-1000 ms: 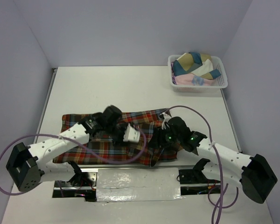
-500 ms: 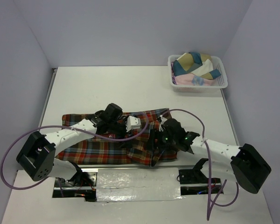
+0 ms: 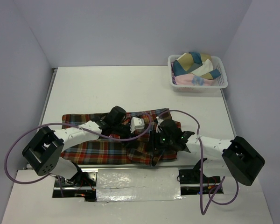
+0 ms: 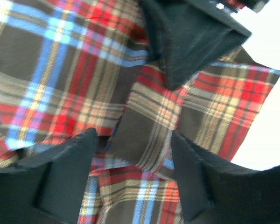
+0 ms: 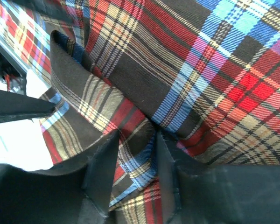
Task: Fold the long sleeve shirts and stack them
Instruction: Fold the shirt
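The red-orange, brown and blue plaid long sleeve shirt [image 3: 91, 148] lies spread across the near half of the table, its right part bunched into folds. My left gripper [image 3: 138, 124] hovers low over the shirt's middle-right. In the left wrist view [image 4: 133, 161] its jaws stand wide apart with a loose fold of plaid [image 4: 151, 126] under the gap. My right gripper [image 3: 155, 140] sits just right of it on the bunched cloth. In the right wrist view [image 5: 133, 163] its fingers [image 5: 102, 172] are closing around a ridge of the plaid [image 5: 135, 154]. The right gripper's dark body shows in the left wrist view [image 4: 186, 42].
A white slotted basket [image 3: 222, 82] at the far right corner holds other bunched clothes [image 3: 193, 63]. Bare white table [image 3: 116, 88] lies beyond the shirt. Grey walls close in left, right and back. The arm bases and a foil strip [image 3: 137, 183] line the near edge.
Both grippers have moved toward each other over the shirt's right part: the left one down and right, the right one leftward. The shirt's right side lies about as it did before.
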Controlling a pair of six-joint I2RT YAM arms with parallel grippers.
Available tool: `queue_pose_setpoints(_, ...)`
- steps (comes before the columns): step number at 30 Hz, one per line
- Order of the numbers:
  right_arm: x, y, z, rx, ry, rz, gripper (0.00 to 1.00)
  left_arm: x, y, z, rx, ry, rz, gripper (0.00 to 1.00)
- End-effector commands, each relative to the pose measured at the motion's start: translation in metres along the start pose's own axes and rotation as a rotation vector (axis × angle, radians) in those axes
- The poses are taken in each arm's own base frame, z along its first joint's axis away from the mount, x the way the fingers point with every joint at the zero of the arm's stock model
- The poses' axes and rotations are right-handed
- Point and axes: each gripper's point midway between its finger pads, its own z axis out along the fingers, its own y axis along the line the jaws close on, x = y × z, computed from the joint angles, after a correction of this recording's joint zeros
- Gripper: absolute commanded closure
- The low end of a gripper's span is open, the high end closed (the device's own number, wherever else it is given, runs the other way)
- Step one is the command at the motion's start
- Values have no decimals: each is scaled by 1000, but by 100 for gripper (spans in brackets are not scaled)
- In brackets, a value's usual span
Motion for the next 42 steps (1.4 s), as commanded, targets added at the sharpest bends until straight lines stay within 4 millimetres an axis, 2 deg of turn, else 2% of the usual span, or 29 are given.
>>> queue_pose_setpoints(1, -16, 19, 0, -57, -42, -55, 60, -12, -16, 7, 81, -42, 27, 27)
queue_pose_setpoints(2, -15, 19, -1, -61, -43, -56, 64, -11, -19, 7, 93, -44, 18, 37)
queue_pose_setpoints(3, -14, 20, -1, -66, -43, -59, 73, -10, -21, 7, 102, -45, 16, 40)
queue_pose_setpoints(4, -15, 20, -2, -68, -45, -59, 78, -10, -24, 6, 112, -49, 14, 43)
queue_pose_setpoints(6, -15, 22, -5, -77, -50, -71, 82, -10, -25, 5, 116, -49, 14, 65)
queue_pose_setpoints(7, -15, 23, -6, -78, -51, -77, 82, -10, -24, 5, 106, -50, 13, 89)
queue_pose_setpoints(9, -20, 25, -10, -75, -67, -107, 83, -11, -21, 4, 91, -47, 18, 100)
queue_pose_setpoints(13, -29, 24, -21, -37, -107, -168, 90, -14, -23, 1, 104, -50, 64, 100)
queue_pose_setpoints(15, -36, 28, -30, -33, -141, -207, 100, -18, -25, -3, 112, -53, 95, 100)
queue_pose_setpoints(21, -46, 45, -55, -66, -242, -336, 100, -42, -35, -20, 153, -74, 239, 100)
queue_pose_setpoints(22, -49, 47, -59, -62, -260, -352, 100, -52, -35, -24, 153, -86, 262, 100)
queue_pose_setpoints(24, -62, 45, -72, -11, -319, -391, 100, -57, -34, -30, 139, -71, 263, 100)
queue_pose_setpoints(28, -91, 41, -100, 114, -440, -453, 100, -92, -14, -40, 15, -104, 267, 100)
queue_pose_setpoints(29, -98, 45, -107, 121, -467, -469, 100, -98, -8, -39, -15, -112, 261, 100)
queue_pose_setpoints(33, -118, 27, -120, 265, -504, -502, 100, -124, 19, -39, -135, -145, 259, 100)
queue_pose_setpoints(37, -127, 9, -114, 342, -469, -498, 100, -125, 38, -30, -188, -122, 258, 100)
queue_pose_setpoints(42, -139, 2, -108, 360, -480, -500, 100, -122, 48, -25, -216, -106, 255, 100)
